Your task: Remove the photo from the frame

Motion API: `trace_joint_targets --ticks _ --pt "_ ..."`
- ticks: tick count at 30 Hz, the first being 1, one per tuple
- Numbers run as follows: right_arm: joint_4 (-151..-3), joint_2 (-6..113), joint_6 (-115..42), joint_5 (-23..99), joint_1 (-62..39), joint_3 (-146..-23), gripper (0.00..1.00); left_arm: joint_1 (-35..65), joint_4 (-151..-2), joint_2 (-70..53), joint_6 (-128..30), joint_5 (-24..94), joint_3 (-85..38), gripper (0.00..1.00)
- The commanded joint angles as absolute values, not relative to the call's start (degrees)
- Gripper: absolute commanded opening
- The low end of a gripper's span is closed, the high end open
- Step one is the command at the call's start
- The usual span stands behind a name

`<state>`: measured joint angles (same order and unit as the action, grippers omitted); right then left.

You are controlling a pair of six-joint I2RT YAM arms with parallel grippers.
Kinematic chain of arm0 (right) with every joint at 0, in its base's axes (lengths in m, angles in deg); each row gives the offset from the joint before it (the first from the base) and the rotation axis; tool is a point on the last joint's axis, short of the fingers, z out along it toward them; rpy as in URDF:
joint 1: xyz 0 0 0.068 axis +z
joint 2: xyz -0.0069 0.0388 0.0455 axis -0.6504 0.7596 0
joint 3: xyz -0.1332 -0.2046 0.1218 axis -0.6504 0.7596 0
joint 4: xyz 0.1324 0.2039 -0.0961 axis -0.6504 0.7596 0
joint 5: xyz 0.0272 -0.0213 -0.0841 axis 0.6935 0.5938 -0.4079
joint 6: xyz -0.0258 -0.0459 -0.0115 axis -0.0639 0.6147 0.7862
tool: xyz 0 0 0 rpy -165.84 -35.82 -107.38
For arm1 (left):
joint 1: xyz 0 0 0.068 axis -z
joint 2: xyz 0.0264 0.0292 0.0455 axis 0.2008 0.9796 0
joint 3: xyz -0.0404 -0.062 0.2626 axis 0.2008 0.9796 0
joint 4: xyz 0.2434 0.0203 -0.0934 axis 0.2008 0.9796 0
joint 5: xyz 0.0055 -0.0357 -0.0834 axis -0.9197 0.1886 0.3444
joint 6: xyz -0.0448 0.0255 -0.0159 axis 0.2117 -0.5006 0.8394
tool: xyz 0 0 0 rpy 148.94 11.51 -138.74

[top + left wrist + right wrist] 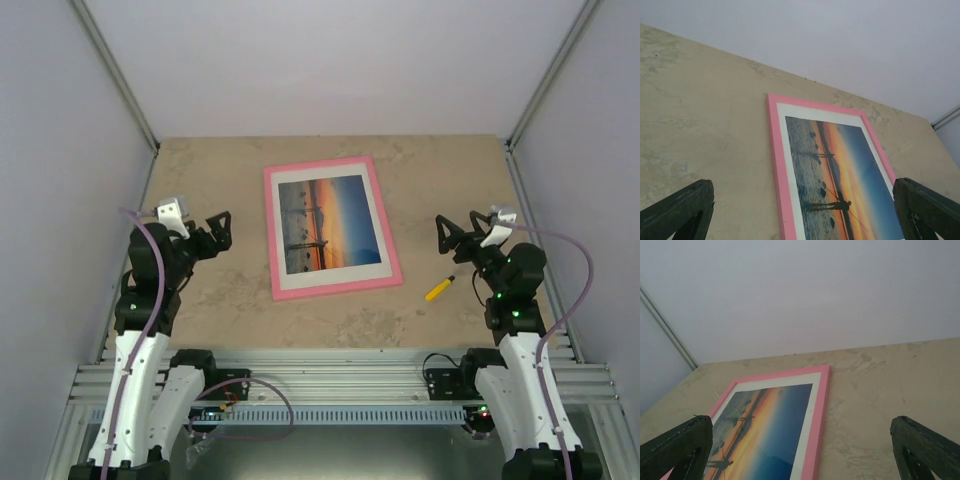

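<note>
Left gripper (226, 232) and right gripper (443, 238) agape, frame (270, 235) face-up, long axis near-to-far

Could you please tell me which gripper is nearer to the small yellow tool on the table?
Right. The right gripper is open just beyond the yellow tool. The left gripper, also open, sits across the frame, far to the tool's left.

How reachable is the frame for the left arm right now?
Probably yes. The left gripper is open and empty, pointed at the frame, with only bare table between them; the yellow object lies on its other side.
</note>
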<state>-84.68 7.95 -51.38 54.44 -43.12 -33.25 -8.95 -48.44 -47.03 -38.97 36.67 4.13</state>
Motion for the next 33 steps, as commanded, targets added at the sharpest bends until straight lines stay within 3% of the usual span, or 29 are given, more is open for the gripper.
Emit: trace_joint_targets --ticks 1,10,18,27,33 --pt "-85.0 7.0 -51.1 55.7 -43.0 -32.8 0.98 -8.8 -50.3 -46.1 -37.2 39.9 4.3 0.99" --pt "-84.9 10.0 -49.7 59.9 -42.4 -33.9 0.98 -7.8 -55.8 -38.9 -29.0 45.5 7.6 0.99" --pt "-85.1 17.2 -47.8 62.4 -37.5 -35.3 0.98 5.3 -60.0 -32.8 -23.6 32.6 11.6 0.99" --pt "-85.2 32.3 -44.3 58.4 -27.6 -38.6 0.98 10.2 -66.9 -22.5 -22.0 27.0 16.6 0.98" --pt "-85.1 43.8 -44.2 56.2 -26.2 -41.9 0.98 11.0 -70.8 -14.9 -23.0 26.0 17.2 0.92"
